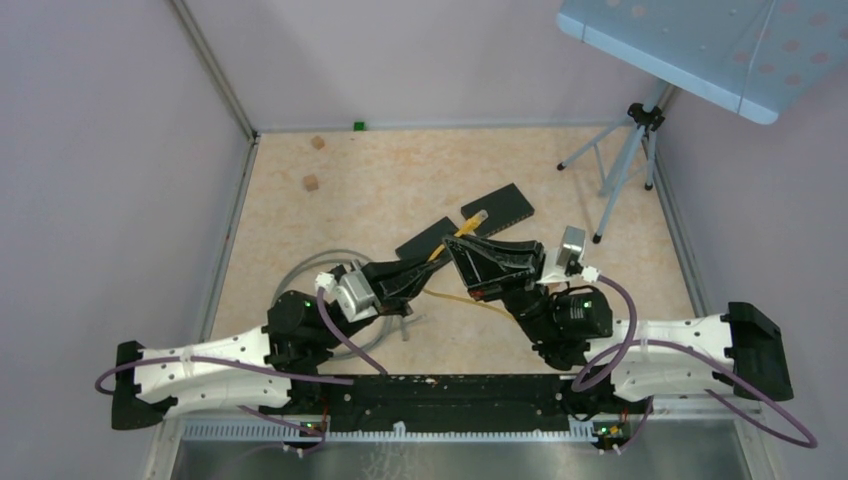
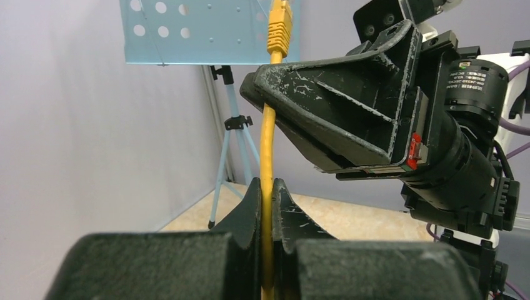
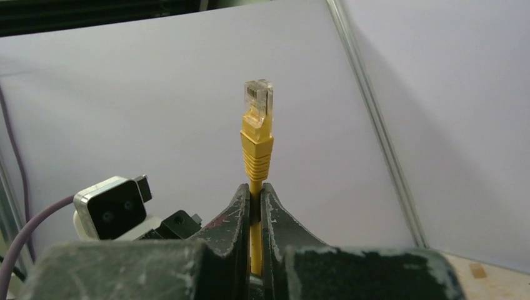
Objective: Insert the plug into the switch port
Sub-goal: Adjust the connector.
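Left fingers [image 2: 249,206] fill the foreground of the left wrist view, pressed shut on the yellow cable [image 2: 267,150], which runs straight up between them. Higher on the same cable, the right fingers [image 3: 234,215] are clamped tight just below the plug [image 3: 257,106], whose clear tip stands upright above them in the air. Seen from the top camera, both arms meet over the middle of the table [image 1: 300,220], and the plug shows against the near corner of a long black box [image 1: 505,205] lying there.

White-shelled arms [image 1: 200,368], seemingly purple cables [image 1: 335,330]
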`<control>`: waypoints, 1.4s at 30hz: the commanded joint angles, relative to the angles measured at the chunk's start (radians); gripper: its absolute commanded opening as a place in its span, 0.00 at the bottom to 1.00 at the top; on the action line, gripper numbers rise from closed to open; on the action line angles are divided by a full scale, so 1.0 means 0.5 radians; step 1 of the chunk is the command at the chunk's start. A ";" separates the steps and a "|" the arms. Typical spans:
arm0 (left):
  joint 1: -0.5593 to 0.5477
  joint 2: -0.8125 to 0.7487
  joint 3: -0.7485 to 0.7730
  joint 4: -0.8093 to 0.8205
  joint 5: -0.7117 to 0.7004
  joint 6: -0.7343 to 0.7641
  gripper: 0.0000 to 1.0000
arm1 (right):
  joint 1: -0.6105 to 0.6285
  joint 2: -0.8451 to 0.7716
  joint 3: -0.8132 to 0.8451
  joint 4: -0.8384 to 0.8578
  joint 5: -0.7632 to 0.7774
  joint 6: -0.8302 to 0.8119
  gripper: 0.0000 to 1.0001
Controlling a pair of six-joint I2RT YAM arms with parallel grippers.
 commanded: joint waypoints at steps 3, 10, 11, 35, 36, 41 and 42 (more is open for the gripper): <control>0.003 -0.087 0.038 -0.119 0.091 -0.069 0.23 | 0.031 -0.050 0.074 0.005 -0.340 -0.179 0.00; 0.003 -0.259 0.140 -0.401 0.359 -0.105 0.63 | 0.029 -0.310 0.065 -0.405 -0.714 -0.453 0.00; 0.003 -0.284 0.158 -0.447 0.435 -0.107 0.64 | 0.029 -0.355 0.064 -0.489 -0.768 -0.479 0.00; 0.003 0.109 0.872 -0.861 1.673 0.064 0.60 | 0.029 -0.747 0.468 -2.149 -1.620 -1.212 0.00; 0.003 0.135 0.901 -0.898 1.698 0.075 0.60 | 0.029 -0.744 0.487 -2.191 -1.630 -1.230 0.00; 0.002 0.232 0.982 -0.967 1.853 0.100 0.59 | 0.029 -0.745 0.548 -2.330 -1.693 -1.280 0.00; 0.001 0.244 0.989 -0.969 1.877 0.101 0.58 | 0.029 -0.742 0.555 -2.351 -1.697 -1.286 0.00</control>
